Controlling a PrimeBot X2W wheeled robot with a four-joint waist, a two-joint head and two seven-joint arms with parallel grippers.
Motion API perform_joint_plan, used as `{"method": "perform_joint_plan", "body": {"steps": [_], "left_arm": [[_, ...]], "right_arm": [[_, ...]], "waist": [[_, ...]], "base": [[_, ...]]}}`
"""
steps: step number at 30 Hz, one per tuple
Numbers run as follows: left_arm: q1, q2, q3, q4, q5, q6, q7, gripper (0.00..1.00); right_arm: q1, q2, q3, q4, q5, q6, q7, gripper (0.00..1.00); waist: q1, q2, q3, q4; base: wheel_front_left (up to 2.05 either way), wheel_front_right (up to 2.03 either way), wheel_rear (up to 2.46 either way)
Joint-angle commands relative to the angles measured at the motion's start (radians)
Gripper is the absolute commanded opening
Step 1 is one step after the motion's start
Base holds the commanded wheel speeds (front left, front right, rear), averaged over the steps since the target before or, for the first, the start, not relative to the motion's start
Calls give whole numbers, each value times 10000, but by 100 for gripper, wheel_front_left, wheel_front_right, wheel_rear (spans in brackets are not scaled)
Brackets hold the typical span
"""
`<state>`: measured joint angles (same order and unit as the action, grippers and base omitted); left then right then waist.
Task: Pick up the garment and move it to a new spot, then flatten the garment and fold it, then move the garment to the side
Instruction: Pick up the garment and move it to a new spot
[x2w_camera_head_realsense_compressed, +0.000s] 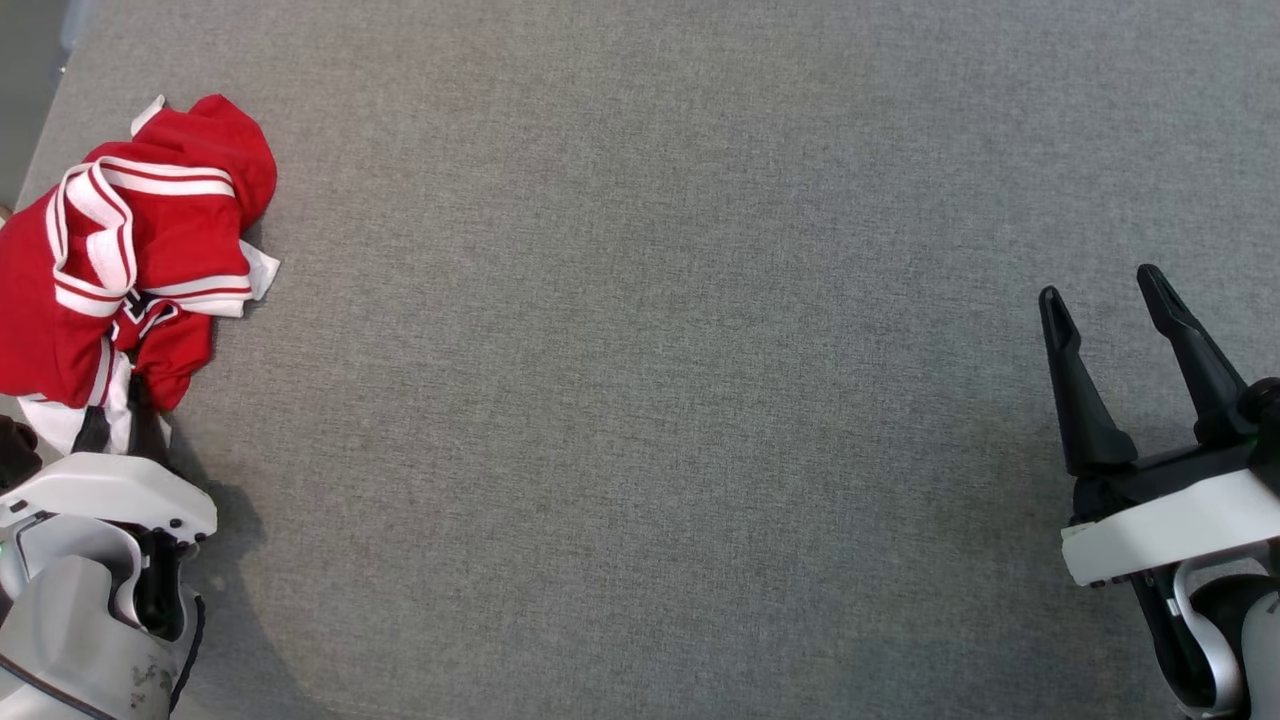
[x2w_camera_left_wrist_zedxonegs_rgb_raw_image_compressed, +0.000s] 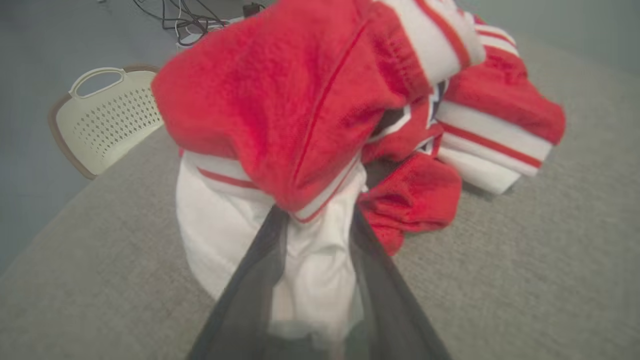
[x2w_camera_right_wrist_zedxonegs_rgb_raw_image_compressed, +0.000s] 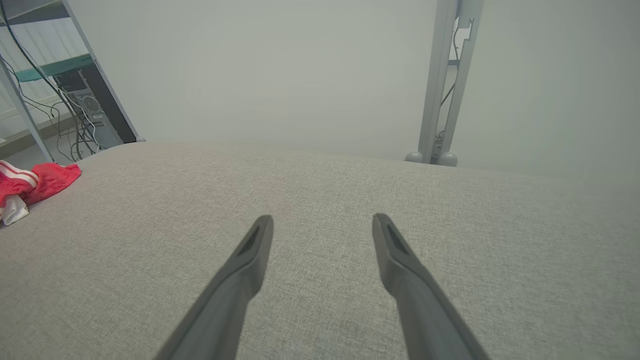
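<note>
Grey table (x2w_camera_head_realsense_compressed: 700, 350); crumpled garment (x2w_camera_head_realsense_compressed: 140, 250) lies lengthwise front-to-back.

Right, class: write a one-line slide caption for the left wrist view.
Left gripper straddling a white fold of the crumpled red garment on the grey tabletop.

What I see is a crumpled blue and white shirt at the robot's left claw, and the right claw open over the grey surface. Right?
Not quite. The head view shows the shirt is red and white, not blue. The rest holds: it lies crumpled at the left claw, and the right claw is open over the grey surface.
</note>
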<state>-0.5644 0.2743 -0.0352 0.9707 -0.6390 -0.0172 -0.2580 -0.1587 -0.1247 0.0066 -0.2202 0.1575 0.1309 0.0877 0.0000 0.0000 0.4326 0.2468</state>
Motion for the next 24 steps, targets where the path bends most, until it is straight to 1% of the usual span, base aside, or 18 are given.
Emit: {"method": "perform_joint_plan", "body": {"steps": [1, 2, 3, 6, 10, 16, 20, 24], "left_arm": [[-220, 139, 15, 126, 123, -75, -64, 0], [-313, 205, 65, 79, 227, -68, -65, 0], [-349, 296, 219, -263, 519, 22, -71, 0], [-190, 331, 416, -827, 867, 125, -72, 0], [299, 363, 862, -2509, 1673, 357, -75, 0], [1276, 159, 1227, -5209, 2629, 577, -77, 0], [1984, 138, 1025, -6673, 3031, 768, -47, 0], [2748, 50, 740, -8308, 3275, 1041, 476, 0]], "right_arm": [[-136, -43, -15, 5, 18, -3, -43, 100], [-160, -43, -17, 21, 19, -3, -59, 100], [-188, -34, -51, 61, 39, -3, -97, 100], [-173, -9, -126, 117, 56, -3, -170, 100], [-89, 61, -255, 253, 52, -3, -316, 100], [66, 210, -439, 496, 85, -3, -599, 100], [275, 332, -449, 665, 154, -3, -792, 100], [502, 426, -421, 799, 193, -3, -915, 100]], "waist": [[0, 0, 57, -38], [0, 0, 72, -46], [0, 0, 61, -55], [0, 0, -37, -60], [0, 0, -383, -96], [0, 0, -1172, -284], [0, 0, -1732, -541], [0, 0, -2231, -869]], "base": [[0, 0, 0], [0, 0, 0], [0, 0, 0], [0, 0, 0], [0, 0, 0], [0, 0, 0], [0, 0, 0], [0, 0, 0]]}}
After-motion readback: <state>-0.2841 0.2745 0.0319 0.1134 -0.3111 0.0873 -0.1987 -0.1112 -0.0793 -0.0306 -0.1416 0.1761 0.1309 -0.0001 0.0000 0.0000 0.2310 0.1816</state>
